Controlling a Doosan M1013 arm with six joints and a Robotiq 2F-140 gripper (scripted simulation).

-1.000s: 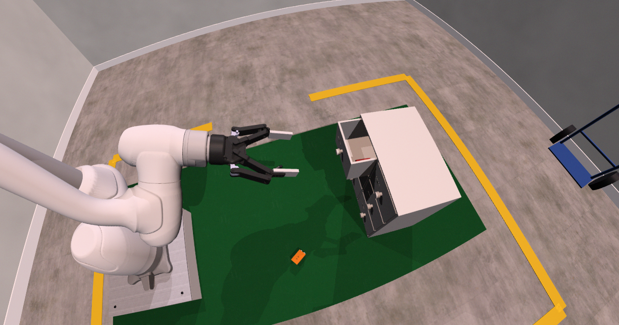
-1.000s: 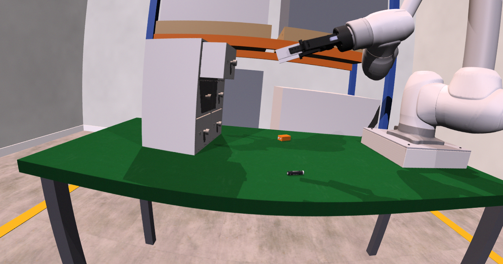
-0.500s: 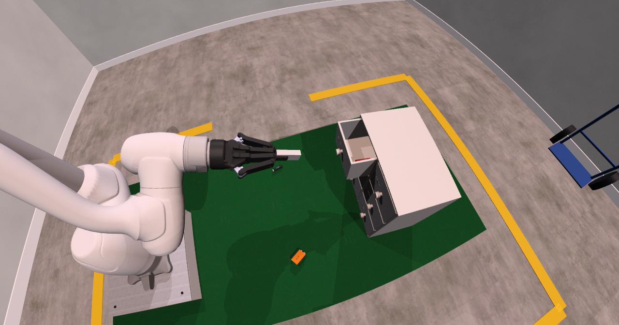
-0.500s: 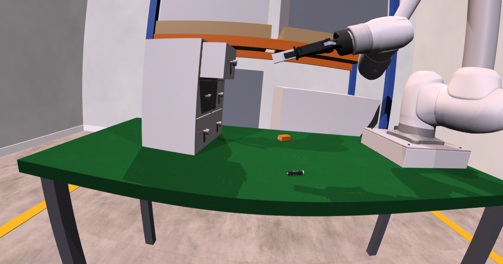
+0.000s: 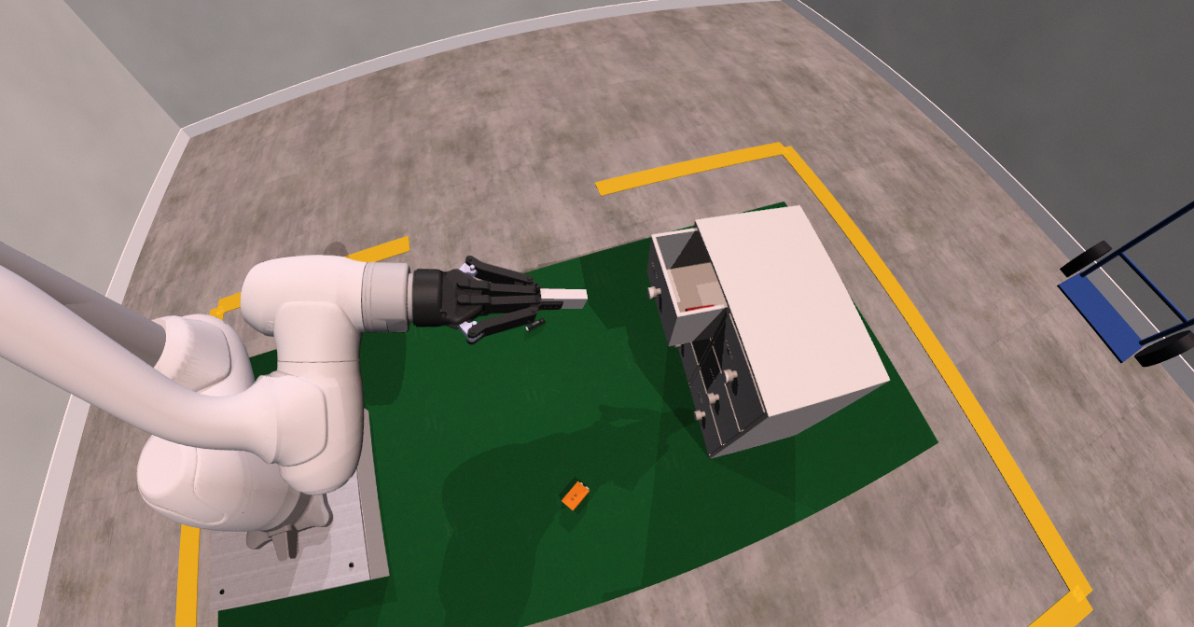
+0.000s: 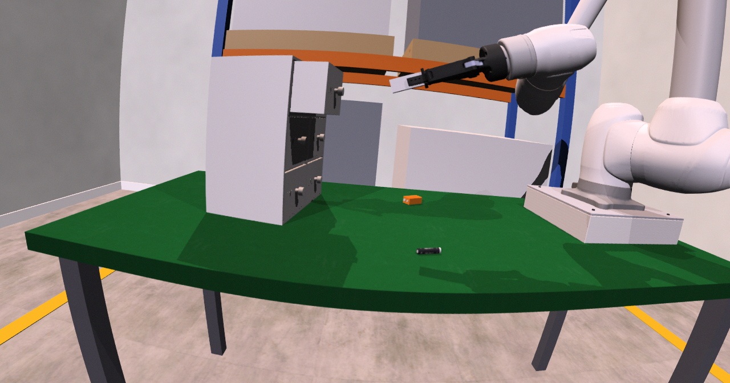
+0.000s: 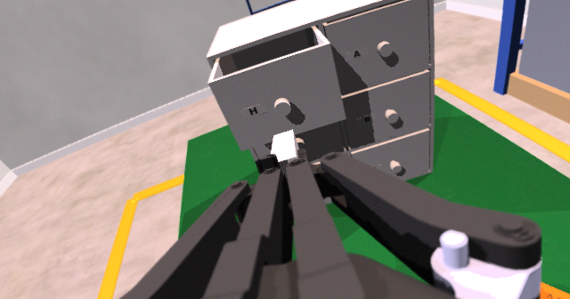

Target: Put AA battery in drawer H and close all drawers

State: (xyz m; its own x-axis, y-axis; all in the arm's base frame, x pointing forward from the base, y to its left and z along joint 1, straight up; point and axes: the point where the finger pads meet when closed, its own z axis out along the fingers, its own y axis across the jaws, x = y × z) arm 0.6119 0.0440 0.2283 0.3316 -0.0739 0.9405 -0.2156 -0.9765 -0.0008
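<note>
The small chest point(image 5: 784, 306) point(image 6: 244, 135) point(image 7: 312, 12) stands upright. Its top drawer H point(image 5: 660, 310) point(image 6: 308, 87) point(image 7: 267, 94) stands well out of the front; the other drawers look pushed in. A small red thing point(image 5: 700, 307) shows inside drawer H against its near side wall, partly hidden; it may be the AA battery, but I cannot tell. My gripper point(image 5: 567, 299) point(image 6: 403, 83) point(image 7: 288, 148) is shut and empty, its white pads together, in the air in front of drawer H, clear of its knob point(image 7: 281, 107).
A short black cylinder with pale ends point(image 5: 534, 325) point(image 6: 428, 251) lies on the green table point(image 5: 501, 389) point(image 6: 377, 278), below the gripper in the overhead view. An orange block point(image 5: 575, 495) point(image 6: 412, 200) lies between the chest and the robot's base.
</note>
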